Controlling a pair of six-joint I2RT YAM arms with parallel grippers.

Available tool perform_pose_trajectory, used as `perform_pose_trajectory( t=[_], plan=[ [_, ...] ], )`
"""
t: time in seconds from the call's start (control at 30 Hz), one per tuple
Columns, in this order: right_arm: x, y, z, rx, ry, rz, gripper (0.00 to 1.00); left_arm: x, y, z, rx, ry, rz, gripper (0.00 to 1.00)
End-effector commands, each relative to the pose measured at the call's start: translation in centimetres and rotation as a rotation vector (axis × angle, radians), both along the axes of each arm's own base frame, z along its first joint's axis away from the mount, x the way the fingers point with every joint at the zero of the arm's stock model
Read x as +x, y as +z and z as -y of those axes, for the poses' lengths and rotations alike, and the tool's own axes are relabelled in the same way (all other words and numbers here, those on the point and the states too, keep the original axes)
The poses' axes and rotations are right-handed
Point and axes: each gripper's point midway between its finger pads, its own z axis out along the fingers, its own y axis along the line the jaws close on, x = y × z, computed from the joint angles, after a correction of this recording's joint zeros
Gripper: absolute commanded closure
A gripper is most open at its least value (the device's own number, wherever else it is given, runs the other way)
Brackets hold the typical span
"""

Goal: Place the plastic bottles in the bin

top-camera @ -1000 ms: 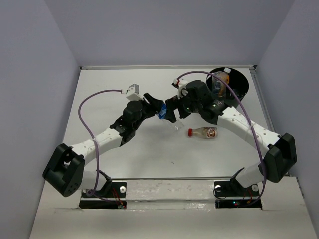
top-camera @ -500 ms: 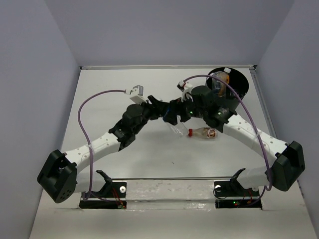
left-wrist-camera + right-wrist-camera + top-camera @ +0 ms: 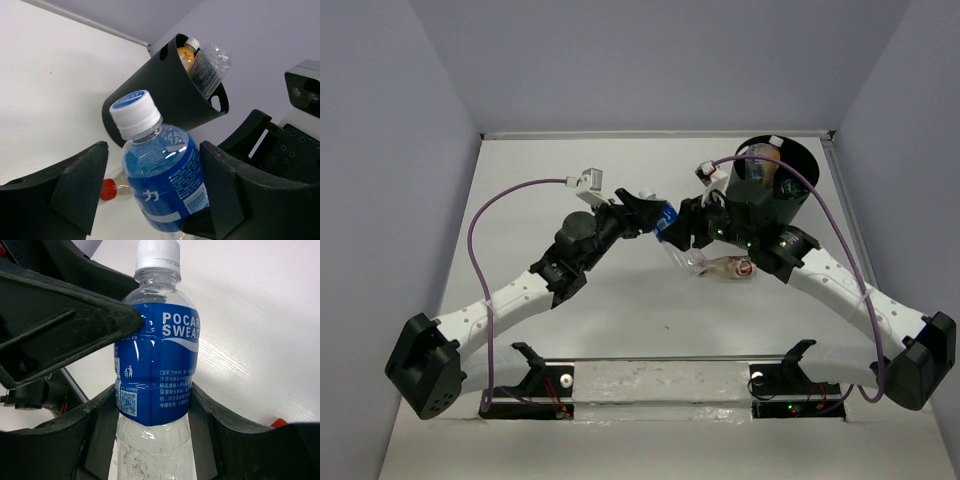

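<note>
Blue-labelled bottle (image 3: 157, 365) clamped low down in right gripper (image 3: 152, 407), left gripper (image 3: 154, 155) spread apart either side of it.

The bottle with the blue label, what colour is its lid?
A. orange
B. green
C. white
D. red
C: the blue-labelled bottle has a white cap, plain in both wrist views. The red lid belongs to another bottle, which lies on the table.
</note>
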Motion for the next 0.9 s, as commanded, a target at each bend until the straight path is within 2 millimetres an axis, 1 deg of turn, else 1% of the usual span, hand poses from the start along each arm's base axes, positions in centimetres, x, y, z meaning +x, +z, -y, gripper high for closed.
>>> perform_pose_trajectory(
  t=[0.0,0.03,0.07,0.1,0.13,0.17,0.23,0.27,0.3,0.33,0.37,0.4,0.5,0.53,0.57,0.6,0.63,0.7,0.73,0.77,0.8,0.83,0.87],
  plan=[
    [1.7,4.8,2.0,0.072,-0.138,0.155,0.67,-0.2,4.2,-1.7,-0.008,0.051,0.105,0.15],
    [1.7,5.6,2.7,0.074,-0.16,0.178,0.67,-0.5,4.8,-2.3,-0.005,0.061,0.118,0.12],
    [2.0,6.2,3.5,0.067,-0.186,0.202,0.67,-0.6,4.8,-2.5,0.011,0.066,0.123,0.11],
    [2.1,6.9,4.0,0.07,-0.205,0.224,0.67,-0.6,5.2,-2.7,0.021,0.072,0.134,0.1],
    [2.7,8.1,5.2,0.068,-0.269,0.257,0.68,-0.7,5.2,-2.9,0.043,0.076,0.141,0.1],
    [3.0,9.5,6.5,0.073,-0.308,0.299,0.69,-0.8,4.9,-3.1,0.062,0.075,0.135,0.09],
    [3.5,11.2,8.3,0.067,-0.369,0.346,0.69,-0.9,4.2,-3.1,0.085,0.07,0.129,0.09],
    [4.0,12.8,9.7,0.07,-0.431,0.381,0.7,-1.1,3.9,-3.0,0.095,0.059,0.126,0.09],
    [4.5,13.9,11.4,0.06,-0.488,0.413,0.71,-1.2,2.9,-3.0,0.117,0.049,0.114,0.09],
    [4.9,15.2,13.1,0.059,-0.562,0.445,0.71,-1.4,2.3,-2.7,0.126,0.03,0.109,0.09],
    [5.1,15.9,14.3,0.053,-0.608,0.464,0.71,-1.5,1.8,-2.6,0.133,0.018,0.101,0.09],
    [5.7,16.7,16.9,0.036,-0.704,0.488,0.72,-1.8,0.9,-2.1,0.141,-0.016,0.091,0.09],
    [6.1,18.7,20.5,0.039,-0.84,0.553,0.72,-2.2,-0.4,-0.8,0.155,-0.077,0.079,0.09],
    [6.1,19.8,21.7,0.056,-0.887,0.59,0.73,-2.3,-0.8,-0.5,0.166,-0.086,0.081,0.09],
    [6.2,20.3,23.5,0.046,-0.969,0.608,0.73,-2.9,-1.1,0.2,0.169,-0.132,0.085,0.06],
    [6.3,20.6,24.5,0.022,-1.008,0.633,0.73,-2.9,-1.1,0.6,0.168,-0.143,0.096,0.04],
    [6.5,21.5,26.0,0.034,-1.088,0.67,0.73,-3.5,-1.2,1.2,0.179,-0.161,0.112,0.01],
    [6.9,22.0,27.2,0.021,-1.137,0.709,0.74,-3.6,-1.6,2.0,0.197,-0.171,0.121,0.01],
    [7.2,22.4,27.8,0.038,-1.167,0.737,0.74,-4.0,-1.4,2.6,0.208,-0.185,0.139,0.01],
    [7.5,22.4,28.3,0.038,-1.184,0.744,0.75,-4.3,-1.6,3.0,0.218,-0.199,0.151,0.01],
    [8.1,22.4,29.3,0.038,-1.218,0.756,0.75,-4.4,-1.8,3.6,0.231,-0.213,0.16,0.01],
    [8.4,22.4,29.7,0.039,-1.228,0.767,0.75,-4.4,-1.9,3.9,0.258,-0.198,0.179,0.01],
    [8.8,22.3,30.6,0.031,-1.251,0.772,0.75,-4.5,-2.6,4.5,0.28,-0.212,0.178,0.01]
  ],
)
